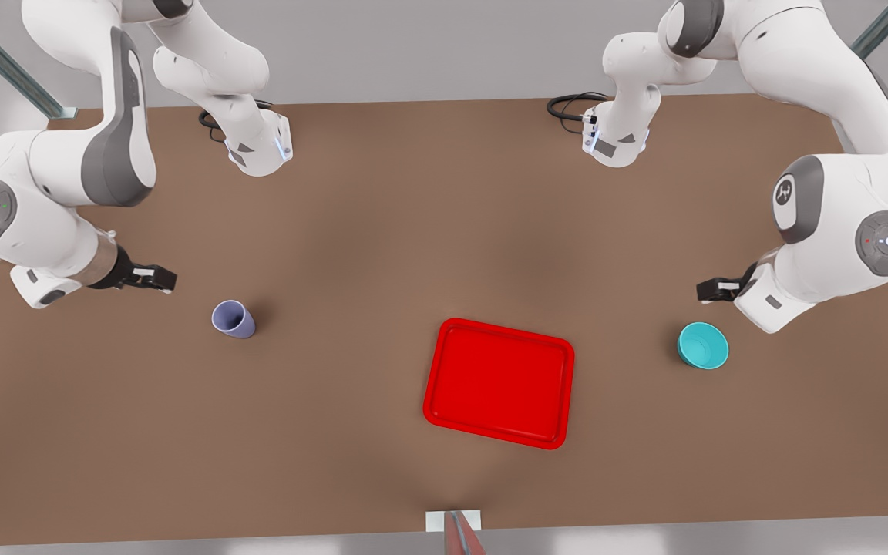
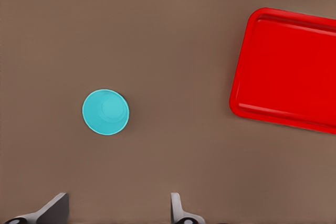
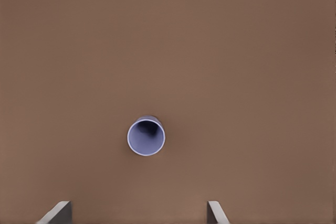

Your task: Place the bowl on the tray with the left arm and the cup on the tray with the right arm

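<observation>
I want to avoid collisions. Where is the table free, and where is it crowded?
Free: the brown table between the cup and the tray, and between tray and bowl. The tray is bare inside. Tighter: beside the bowl, under the open left hand.

This looks like a robot test room made inside a computer. Two white robot arms (image 1: 66, 169) (image 1: 837, 193) stand at the back of a big plain brown table (image 1: 336, 432). Grey walls and metal bars (image 1: 5, 65) are behind them. Black cables (image 1: 571, 104) lie by the arm bases. Everything looks smooth and drawn.
</observation>
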Robot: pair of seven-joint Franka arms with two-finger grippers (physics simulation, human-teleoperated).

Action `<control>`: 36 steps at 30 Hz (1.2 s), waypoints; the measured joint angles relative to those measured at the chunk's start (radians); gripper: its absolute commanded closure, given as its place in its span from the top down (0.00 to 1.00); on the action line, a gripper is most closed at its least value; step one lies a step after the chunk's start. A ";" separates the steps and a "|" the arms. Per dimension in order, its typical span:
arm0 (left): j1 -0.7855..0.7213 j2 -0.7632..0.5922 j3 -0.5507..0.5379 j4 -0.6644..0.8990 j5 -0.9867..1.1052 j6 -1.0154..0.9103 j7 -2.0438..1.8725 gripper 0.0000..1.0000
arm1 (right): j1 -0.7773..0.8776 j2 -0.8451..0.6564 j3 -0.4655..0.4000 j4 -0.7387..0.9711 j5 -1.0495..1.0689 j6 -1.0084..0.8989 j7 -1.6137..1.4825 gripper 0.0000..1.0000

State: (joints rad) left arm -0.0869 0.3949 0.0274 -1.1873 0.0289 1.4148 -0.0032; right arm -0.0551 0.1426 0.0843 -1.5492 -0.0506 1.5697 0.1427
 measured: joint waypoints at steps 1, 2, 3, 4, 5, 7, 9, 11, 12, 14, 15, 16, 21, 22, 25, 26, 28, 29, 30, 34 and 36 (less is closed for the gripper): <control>0.003 0.006 0.003 0.000 0.001 0.006 0.002 1.00 | 0.001 0.002 0.000 0.001 0.000 -0.003 0.000 1.00; 0.010 0.028 0.006 -0.002 0.000 0.032 0.007 1.00 | 0.002 0.002 0.000 0.001 0.000 -0.004 0.000 1.00; 0.046 0.066 0.011 -0.006 -0.012 0.064 0.025 1.00 | 0.001 0.000 0.001 0.001 0.001 -0.008 0.000 1.00; 0.086 0.102 0.018 -0.013 -0.032 0.109 0.057 1.00 | 0.002 0.000 0.002 0.001 0.003 -0.008 0.000 1.00; 0.151 0.153 0.019 -0.014 -0.059 0.140 0.146 1.00 | 0.002 0.000 0.002 0.001 0.003 -0.008 0.000 1.00; 0.224 0.235 0.019 -0.015 -0.113 0.206 0.282 1.00 | 0.001 0.000 0.002 0.001 0.003 -0.007 0.000 1.00; 0.266 0.302 0.019 -0.015 -0.160 0.239 0.374 1.00 | 0.003 0.003 0.000 0.001 0.010 -0.024 -0.014 1.00; 0.266 0.328 0.019 -0.084 -0.193 0.315 0.440 1.00 | 0.002 0.007 0.001 -0.005 0.011 -0.031 -0.017 1.00; 0.278 0.333 0.020 -0.113 -0.205 0.356 0.467 1.00 | 0.000 0.006 0.002 -0.013 0.011 -0.037 -0.018 1.00; 0.290 0.345 0.022 -0.130 -0.219 0.378 0.483 1.00 | -0.003 0.004 0.002 -0.026 0.011 -0.029 -0.021 1.00; 0.290 0.353 0.025 -0.130 -0.224 0.386 0.485 1.00 | -0.001 0.005 0.002 -0.030 0.011 -0.022 -0.021 1.00; 0.291 0.362 0.032 -0.130 -0.228 0.388 0.485 1.00 | -0.001 0.005 0.002 -0.039 0.011 -0.013 -0.021 1.00; 0.306 0.421 0.032 -0.130 -0.236 0.401 0.485 1.00 | -0.004 0.020 0.002 -0.075 0.011 0.033 -0.025 1.00; 0.307 0.433 0.032 -0.130 -0.237 0.403 0.485 1.00 | -0.006 0.019 0.002 -0.106 0.011 0.061 -0.026 1.00; 0.306 0.447 0.032 -0.130 -0.238 0.403 0.485 0.75 | -0.002 0.043 0.002 -0.157 0.001 0.156 -0.029 1.00; 0.306 0.452 0.032 -0.130 -0.238 0.403 0.485 0.63 | -0.008 0.046 -0.001 -0.192 0.001 0.199 -0.030 1.00; 0.306 0.459 0.032 -0.130 -0.239 0.403 0.485 0.43 | -0.016 0.060 -0.005 -0.237 0.002 0.247 -0.051 1.00; 0.306 0.462 0.032 -0.130 -0.239 0.404 0.483 0.39 | -0.013 0.071 -0.006 -0.245 0.002 0.255 -0.057 1.00; 0.306 0.467 0.032 -0.129 -0.240 0.405 0.483 0.39 | -0.014 0.074 -0.006 -0.253 0.002 0.257 -0.058 1.00; 0.306 0.481 0.032 -0.129 -0.246 0.418 0.481 0.30 | -0.035 0.073 -0.007 -0.414 0.001 0.439 -0.098 1.00; 0.306 0.482 0.032 -0.129 -0.248 0.418 0.479 0.28 | -0.046 0.078 -0.009 -0.451 0.008 0.481 -0.112 1.00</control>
State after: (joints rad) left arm 0.2194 0.8774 0.0598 -1.3162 -0.2186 1.8331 0.4756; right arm -0.1012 0.2205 0.0751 -1.9999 -0.0429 2.0512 0.0310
